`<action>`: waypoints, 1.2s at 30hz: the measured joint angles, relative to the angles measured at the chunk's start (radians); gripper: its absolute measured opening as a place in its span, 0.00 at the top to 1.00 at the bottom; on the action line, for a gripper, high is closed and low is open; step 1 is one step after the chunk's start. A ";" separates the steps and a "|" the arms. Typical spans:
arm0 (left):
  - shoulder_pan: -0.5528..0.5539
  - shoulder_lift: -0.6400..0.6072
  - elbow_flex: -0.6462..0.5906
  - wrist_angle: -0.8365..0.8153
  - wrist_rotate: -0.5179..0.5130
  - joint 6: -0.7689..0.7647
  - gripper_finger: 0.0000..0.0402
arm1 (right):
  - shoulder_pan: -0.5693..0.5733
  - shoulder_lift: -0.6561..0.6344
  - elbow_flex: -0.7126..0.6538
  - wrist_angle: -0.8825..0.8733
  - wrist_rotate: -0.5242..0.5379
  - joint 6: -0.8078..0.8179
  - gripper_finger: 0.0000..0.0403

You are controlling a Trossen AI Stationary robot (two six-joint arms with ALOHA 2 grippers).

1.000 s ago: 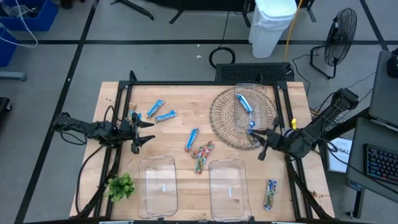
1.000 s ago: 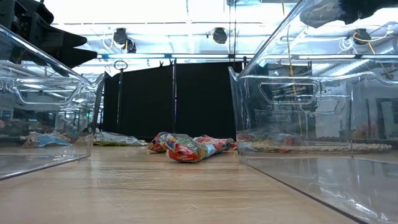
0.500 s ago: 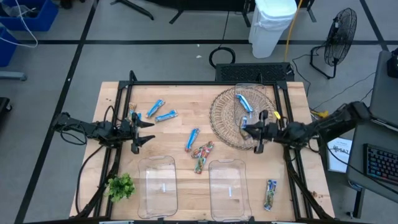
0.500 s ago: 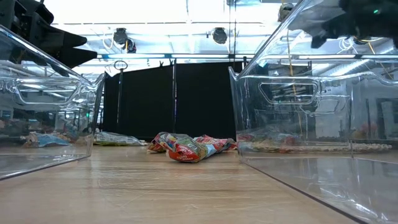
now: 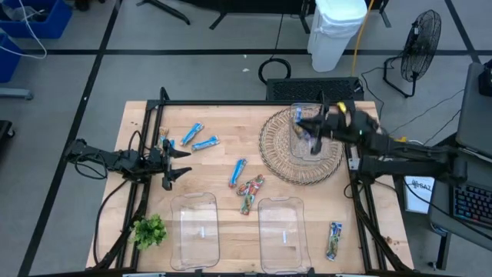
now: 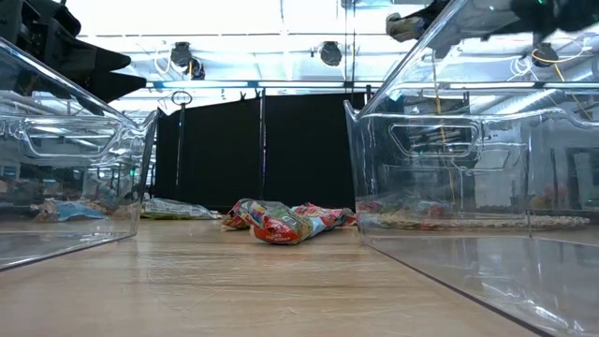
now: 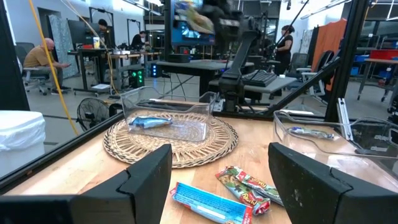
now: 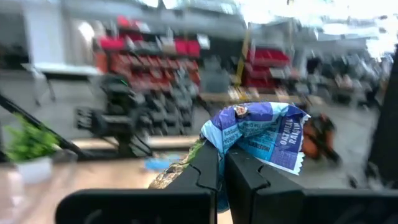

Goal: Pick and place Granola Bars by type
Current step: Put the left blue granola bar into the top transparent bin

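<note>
High view shows the right gripper (image 5: 314, 132) up over the round woven mat (image 5: 280, 158), its jaws closed tight on a blue granola bar (image 8: 261, 134). Left gripper (image 5: 178, 163) waits by the counter's (image 5: 223, 115) left edge with jaws wide open, and more blue bars (image 5: 198, 138) lie near it.

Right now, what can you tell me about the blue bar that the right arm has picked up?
The blue granola bar has a crinkly, glossy wrapper, bright blue with white print. The right tool is shut on its lower part, so its crumpled end sticks up past the fingers. It hangs in the air above the round wicker mat and the clear container there, touching only the tool.
</note>
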 joint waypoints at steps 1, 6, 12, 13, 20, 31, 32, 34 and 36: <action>0.000 0.000 0.000 0.000 0.000 0.000 0.34 | -0.029 0.004 0.047 -0.070 -0.010 -0.007 0.99; 0.000 0.000 0.000 0.000 0.000 0.000 0.34 | -0.139 0.017 0.238 -0.324 -0.010 -0.024 0.99; 0.000 0.000 0.000 0.000 0.000 0.000 0.34 | -0.176 0.022 0.276 -0.408 -0.014 -0.020 0.99; 0.000 0.000 0.000 0.000 0.000 0.000 0.34 | -0.179 0.025 0.276 -0.418 -0.014 -0.021 0.99; 0.000 0.000 0.000 0.000 0.000 0.000 0.34 | -0.206 0.083 0.276 -0.536 0.037 0.047 0.99; 0.000 0.000 0.000 0.000 0.000 0.000 0.34 | -0.270 0.315 0.201 -0.804 0.043 0.114 0.99; 0.000 0.000 0.000 0.000 0.000 0.000 0.34 | -0.266 0.337 0.182 -0.803 0.045 0.114 0.99; 0.000 0.000 0.000 0.000 0.000 0.000 0.34 | -0.262 0.370 0.142 -0.797 0.046 0.114 0.99; 0.000 0.000 0.000 0.000 0.000 0.000 0.34 | -0.261 0.395 0.108 -0.767 0.045 0.118 0.99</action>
